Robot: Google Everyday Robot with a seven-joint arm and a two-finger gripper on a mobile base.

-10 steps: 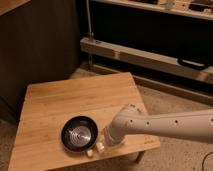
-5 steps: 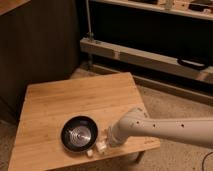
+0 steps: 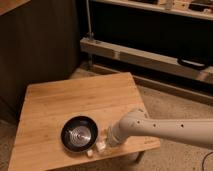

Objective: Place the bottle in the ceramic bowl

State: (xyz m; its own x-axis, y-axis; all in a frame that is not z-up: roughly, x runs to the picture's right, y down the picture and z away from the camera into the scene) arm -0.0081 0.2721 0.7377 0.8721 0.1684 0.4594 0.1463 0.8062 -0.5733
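The black glossy ceramic bowl (image 3: 79,134) with silvery rings inside sits on the wooden table (image 3: 60,102), near its front edge. The bottle (image 3: 99,146) shows as a small pale shape lying on the table just off the bowl's front right rim, outside the bowl; a white bit (image 3: 90,152) beside it is my gripper's fingertip. My gripper (image 3: 107,141) is at the end of the white arm reaching in from the right. It is low over the table, right at the bottle. The arm hides part of the bottle.
The table's right edge and front edge are close to the gripper. Behind the table stand a dark wall panel (image 3: 40,45) and a low metal shelf rail (image 3: 150,55). Carpet floor (image 3: 175,105) lies to the right.
The arm has barely moved over the table's front right corner. The gripper stays by the bottle, which has shifted only slightly. The bowl has not moved.
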